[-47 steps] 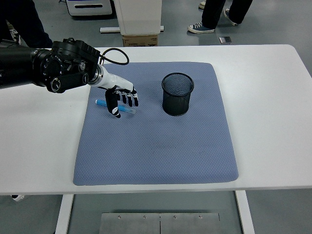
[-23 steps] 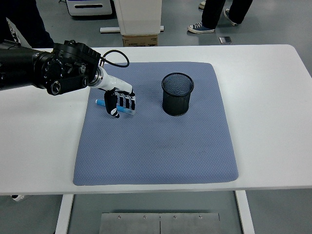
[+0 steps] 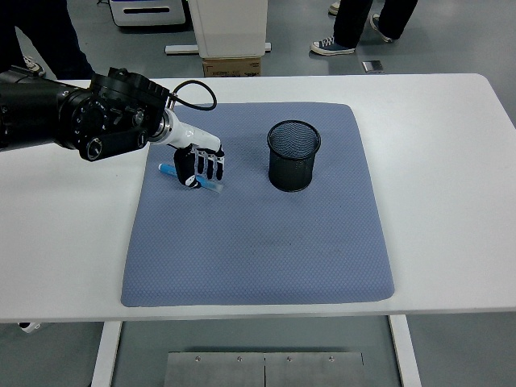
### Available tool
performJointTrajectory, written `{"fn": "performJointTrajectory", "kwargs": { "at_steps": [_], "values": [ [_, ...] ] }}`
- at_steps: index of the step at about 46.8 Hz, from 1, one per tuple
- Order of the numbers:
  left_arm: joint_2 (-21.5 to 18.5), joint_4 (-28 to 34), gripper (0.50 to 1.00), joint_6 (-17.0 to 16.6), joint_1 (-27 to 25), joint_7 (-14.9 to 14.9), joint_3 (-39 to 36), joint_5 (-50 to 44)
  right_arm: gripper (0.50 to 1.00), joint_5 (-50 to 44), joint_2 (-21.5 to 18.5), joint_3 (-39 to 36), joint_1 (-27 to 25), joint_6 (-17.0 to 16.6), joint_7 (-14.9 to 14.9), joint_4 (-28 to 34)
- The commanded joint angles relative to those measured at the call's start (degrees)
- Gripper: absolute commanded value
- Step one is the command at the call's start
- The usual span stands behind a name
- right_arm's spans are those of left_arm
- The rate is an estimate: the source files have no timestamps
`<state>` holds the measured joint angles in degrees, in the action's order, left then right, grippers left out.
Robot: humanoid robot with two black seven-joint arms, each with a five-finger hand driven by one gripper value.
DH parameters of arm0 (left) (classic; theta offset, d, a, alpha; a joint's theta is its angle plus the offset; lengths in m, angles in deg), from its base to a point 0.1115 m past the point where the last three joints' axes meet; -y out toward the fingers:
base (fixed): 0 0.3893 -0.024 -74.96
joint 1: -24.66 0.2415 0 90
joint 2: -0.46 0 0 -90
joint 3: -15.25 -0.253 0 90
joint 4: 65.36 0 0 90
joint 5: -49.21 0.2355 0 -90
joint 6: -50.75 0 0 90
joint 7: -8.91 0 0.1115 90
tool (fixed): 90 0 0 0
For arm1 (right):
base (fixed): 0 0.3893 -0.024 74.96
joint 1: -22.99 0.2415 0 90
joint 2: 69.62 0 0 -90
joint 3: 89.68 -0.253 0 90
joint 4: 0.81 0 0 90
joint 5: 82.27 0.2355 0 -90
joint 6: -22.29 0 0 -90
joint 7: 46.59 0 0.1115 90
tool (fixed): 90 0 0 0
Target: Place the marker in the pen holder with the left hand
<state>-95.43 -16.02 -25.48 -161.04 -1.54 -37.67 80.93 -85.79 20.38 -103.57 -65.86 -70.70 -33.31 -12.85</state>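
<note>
Marker (image 3: 168, 170), blue, lies on the blue mat (image 3: 258, 234), near its left side. The left robot hand (image 3: 201, 164) sits on top of it with fingers (image 3: 211, 168) bent down around it, touching it. The marker is still flat on the mat. I see no writing on it. A black mesh pen holder (image 3: 293, 155) stands upright, well apart to the right, and looks empty. A moment ago the fingers were spread wider; now they have curled in closer. The mat lies on the white tabletop (image 3: 451, 201).
</note>
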Motion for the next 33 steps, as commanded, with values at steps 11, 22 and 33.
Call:
{"fn": "performJointTrajectory", "kwargs": {
  "at_steps": [11,22,33],
  "values": [
    [0.1,0.1,0.613,-0.1,0.7,0.0,0.0,1.1,1.0,0.0,0.0,0.0,0.0,0.0,0.0,0.0],
    [0.1,0.0,0.578,-1.6,1.7,0.0,0.0,2.7,1.0,0.0,0.0,0.0,0.0,0.0,0.0,0.0],
    [0.1,0.0,0.578,-1.6,1.9,0.0,0.0,2.7,1.0,0.0,0.0,0.0,0.0,0.0,0.0,0.0]
  ]
}}
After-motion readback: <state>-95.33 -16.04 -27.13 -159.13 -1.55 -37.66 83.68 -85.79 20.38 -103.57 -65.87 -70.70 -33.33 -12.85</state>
